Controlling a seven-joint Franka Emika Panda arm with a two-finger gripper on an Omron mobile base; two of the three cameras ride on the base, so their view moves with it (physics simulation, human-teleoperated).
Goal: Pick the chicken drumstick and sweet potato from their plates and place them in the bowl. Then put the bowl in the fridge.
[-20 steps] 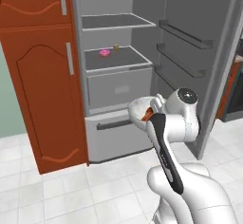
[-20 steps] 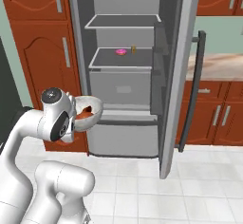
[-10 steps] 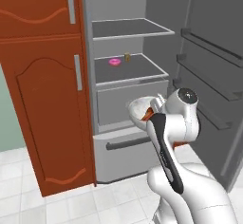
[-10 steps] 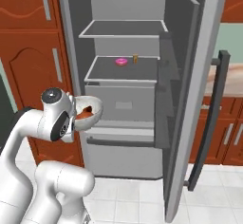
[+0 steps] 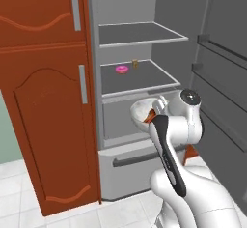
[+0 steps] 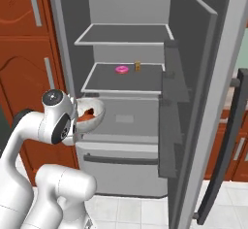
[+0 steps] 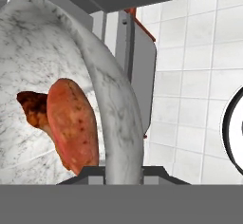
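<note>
My gripper [image 7: 122, 172] is shut on the rim of the whitish-grey speckled bowl [image 7: 114, 109], one finger on each side of the wall. Inside the bowl lie the orange-red sweet potato [image 7: 73, 126] and, behind it, the brown chicken drumstick [image 7: 33, 108]. I hold the bowl [image 5: 141, 113] tilted at chest height in front of the open fridge [image 5: 137, 77], level with its upper drawer. From the right base view the bowl [image 6: 93, 111] shows an orange bit inside. The plates are out of view.
A pink ring-shaped item [image 6: 121, 69] and a small brown jar [image 6: 137, 66] stand on the middle fridge shelf. The fridge door [image 6: 213, 102] hangs open on the right. A reddish-brown cabinet [image 5: 43, 101] flanks the fridge on the left. A drawer with a bar handle sits at the bottom.
Both base views have shifted and the fridge looms larger: the base has driven closer to it. The bowl stays held in the same pose.
</note>
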